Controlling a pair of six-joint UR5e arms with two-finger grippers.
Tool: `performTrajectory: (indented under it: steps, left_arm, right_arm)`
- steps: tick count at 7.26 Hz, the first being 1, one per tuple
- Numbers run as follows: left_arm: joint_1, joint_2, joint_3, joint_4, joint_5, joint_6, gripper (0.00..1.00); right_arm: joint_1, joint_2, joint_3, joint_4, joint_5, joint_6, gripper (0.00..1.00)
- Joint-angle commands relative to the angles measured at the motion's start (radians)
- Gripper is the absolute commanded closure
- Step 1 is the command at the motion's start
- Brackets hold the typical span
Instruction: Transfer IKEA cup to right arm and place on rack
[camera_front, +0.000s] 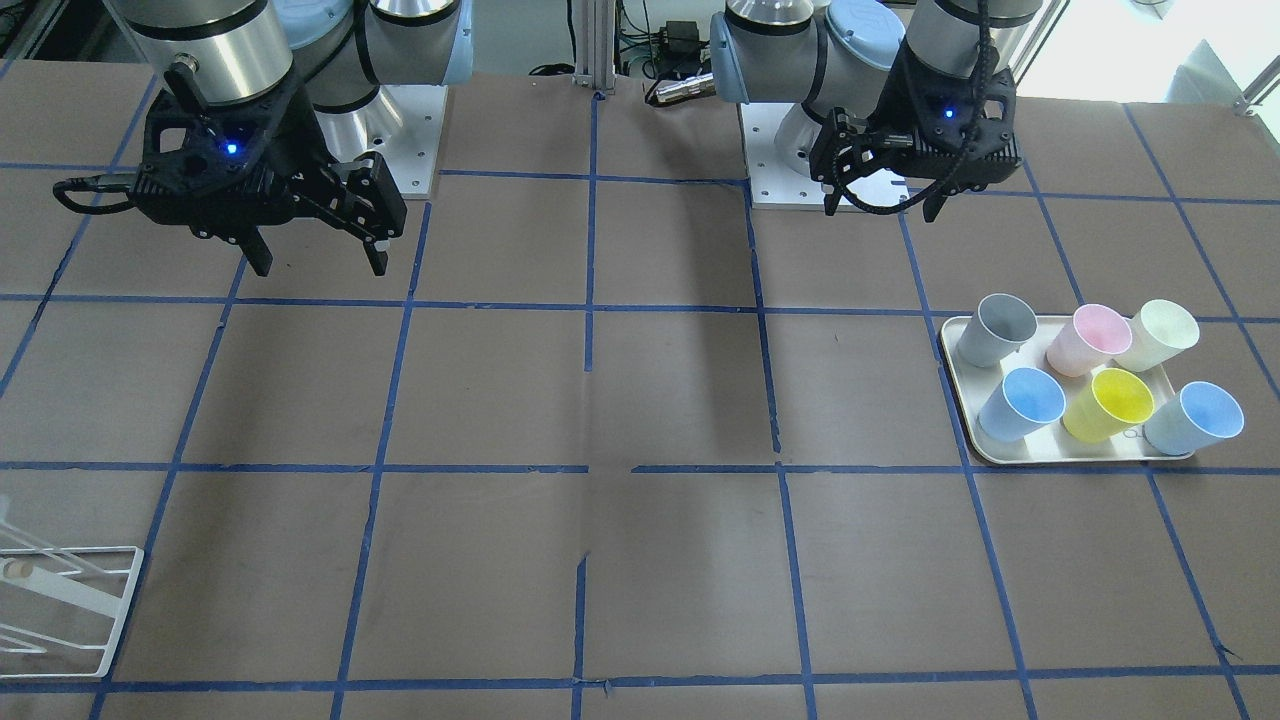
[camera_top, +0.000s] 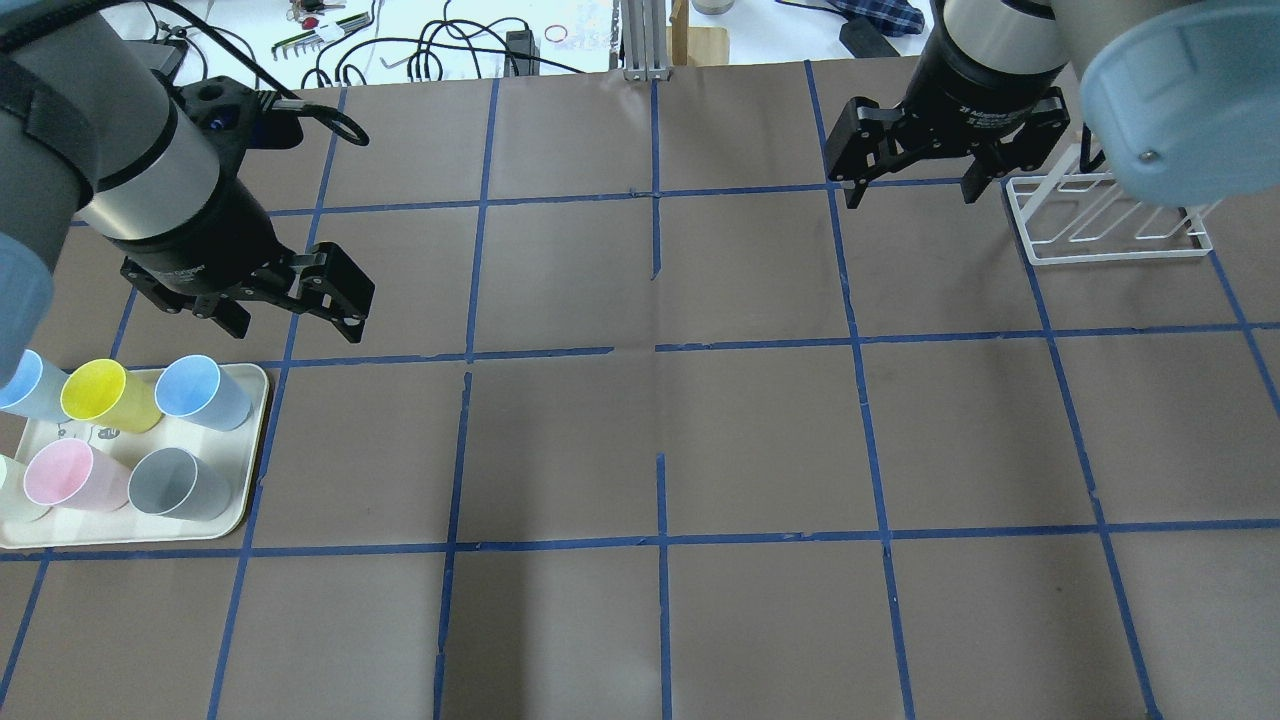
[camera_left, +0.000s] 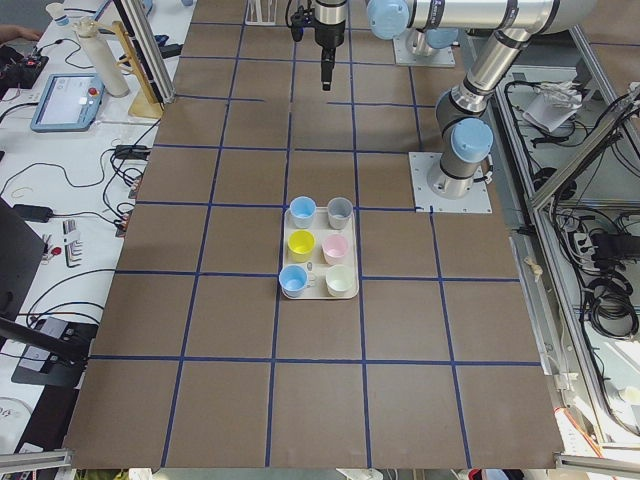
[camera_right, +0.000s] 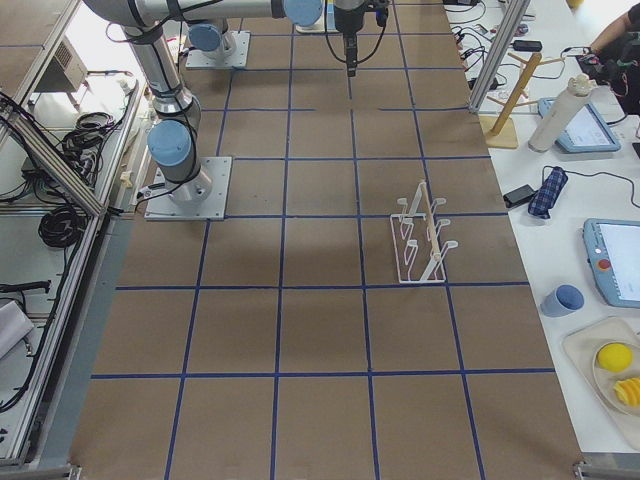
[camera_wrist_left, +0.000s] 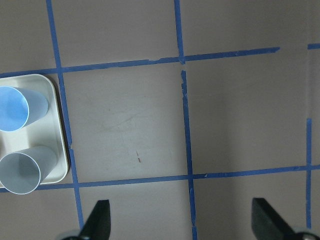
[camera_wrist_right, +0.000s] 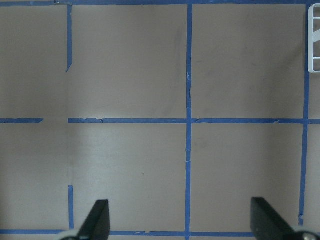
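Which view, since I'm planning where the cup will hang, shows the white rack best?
Exterior right: the rack stands whole and unobstructed, rods and white tips visible, nothing on it. Overhead shows it partly hidden behind the right arm. Front-facing and right wrist catch only a corner. The remaining views don't clearly show it.

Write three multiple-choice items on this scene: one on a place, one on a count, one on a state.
1. Where on the table is the rack? A its centre; B beside the right gripper; C its end on the robot's left.
2. How many blue cups stand in the tray? A one; B two; C three.
3. How is the left gripper? A open, empty; B shut on a cup; C shut, empty.
B: the overhead view shows its wire frame just beside that gripper. B: only two cups there are blue. A: its wrist view shows the jaws apart, nothing between.
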Motion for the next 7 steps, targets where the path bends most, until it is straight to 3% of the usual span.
performTrajectory:
  steps: [1,5,7]
  left_arm:
    - [0.000,-0.002,0.005,0.000,-0.001,0.000,0.00]
    - [0.000,0.006,0.009,0.003,0.000,0.003,0.00]
    - [0.002,0.002,-0.002,0.009,-0.001,0.011,0.00]
  right_arm:
    - [-0.001,0.000,0.000,0.000,0.000,0.000,0.00]
    - [-0.006,0.000,-0.003,-0.002,0.001,-0.002,0.00]
    - [-0.008,0.015,-0.049,0.040,0.001,-0.006,0.00]
